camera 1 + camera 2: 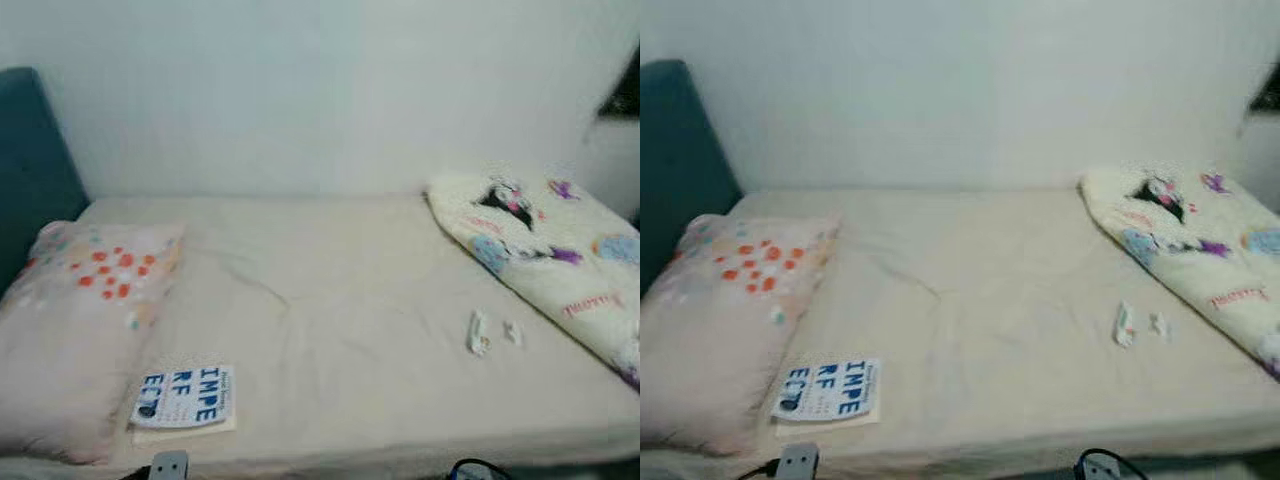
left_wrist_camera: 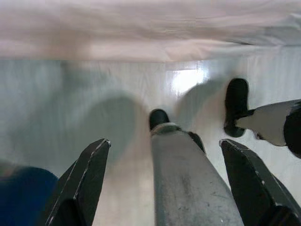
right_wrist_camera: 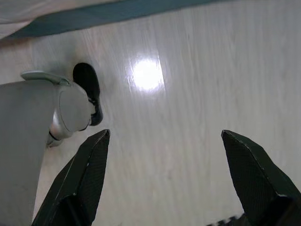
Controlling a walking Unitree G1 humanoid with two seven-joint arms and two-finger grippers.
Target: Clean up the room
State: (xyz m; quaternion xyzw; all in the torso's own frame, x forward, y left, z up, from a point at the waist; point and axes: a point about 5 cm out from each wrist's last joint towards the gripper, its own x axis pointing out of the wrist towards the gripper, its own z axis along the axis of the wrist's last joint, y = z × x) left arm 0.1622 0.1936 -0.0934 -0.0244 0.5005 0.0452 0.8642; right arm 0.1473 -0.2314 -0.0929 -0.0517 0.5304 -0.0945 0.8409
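Left gripper (image 2: 162, 181) fingers spread, empty, hanging over pale glossy floor (image 2: 70, 94); right gripper (image 3: 164, 181) likewise spread, empty. Cream-sheeted bed (image 1: 340, 300) carries: one blue-lettered white paperback (image 1: 185, 395) at 7 o'clock, probably light, stiff, best pinched at free edge; two small white wrappers (image 1: 478, 333) at 4 o'clock, likely flimsy; one orange-dotted pale pillow (image 1: 80, 320) at 9; one cartoon-print fleece blanket (image 1: 545, 255) at 2, soft.

White wall (image 1: 300, 90); teal headboard (image 1: 30, 170), somewhat blurred.
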